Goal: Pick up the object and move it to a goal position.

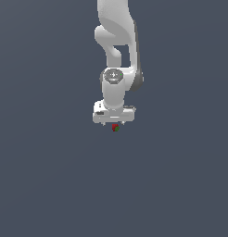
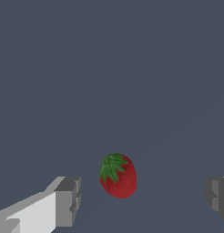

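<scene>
The object is a small red strawberry-like lump with a green leafy patch [image 2: 118, 175]. In the exterior view it [image 1: 115, 127] shows as a tiny red and green speck just under the white gripper bar. My gripper [image 1: 114, 125] hangs straight down over it. In the wrist view the gripper [image 2: 143, 195] is open, with one grey fingertip [image 2: 68, 200] on one side of the object and the other [image 2: 217, 195] well off on the other side. The object lies between the fingers, nearer the first one, and touches neither.
A flat, plain dark grey surface [image 1: 51, 185] fills both views around the arm. The white arm [image 1: 117, 41] comes down from the exterior view's top centre. No other objects or goal marker show.
</scene>
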You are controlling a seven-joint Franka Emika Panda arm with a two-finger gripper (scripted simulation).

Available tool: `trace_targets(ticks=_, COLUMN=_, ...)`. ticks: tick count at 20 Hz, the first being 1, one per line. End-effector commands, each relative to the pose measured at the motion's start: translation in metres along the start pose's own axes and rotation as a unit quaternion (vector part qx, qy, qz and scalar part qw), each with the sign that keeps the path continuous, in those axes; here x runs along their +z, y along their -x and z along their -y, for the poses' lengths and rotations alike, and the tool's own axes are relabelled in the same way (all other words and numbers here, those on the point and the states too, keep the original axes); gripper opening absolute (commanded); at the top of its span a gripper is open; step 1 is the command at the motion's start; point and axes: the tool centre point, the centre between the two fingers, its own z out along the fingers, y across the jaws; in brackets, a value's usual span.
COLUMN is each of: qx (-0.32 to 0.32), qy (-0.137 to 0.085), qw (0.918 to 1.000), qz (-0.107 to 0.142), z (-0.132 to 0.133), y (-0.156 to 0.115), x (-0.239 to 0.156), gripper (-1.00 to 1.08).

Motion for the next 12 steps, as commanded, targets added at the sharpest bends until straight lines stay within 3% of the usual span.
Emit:
trace_targets(ticks=1, qx=-0.009, qy=-0.001, qw=1.0, qz=-0.001, z=0.006, y=0.009, x=0.008, gripper=1.0)
trace_targets(ticks=12, qx=-0.02, qy=-0.002, qw=0.9998, qz=-0.002, z=0.012, y=0.02, x=0.018, gripper=1.0)
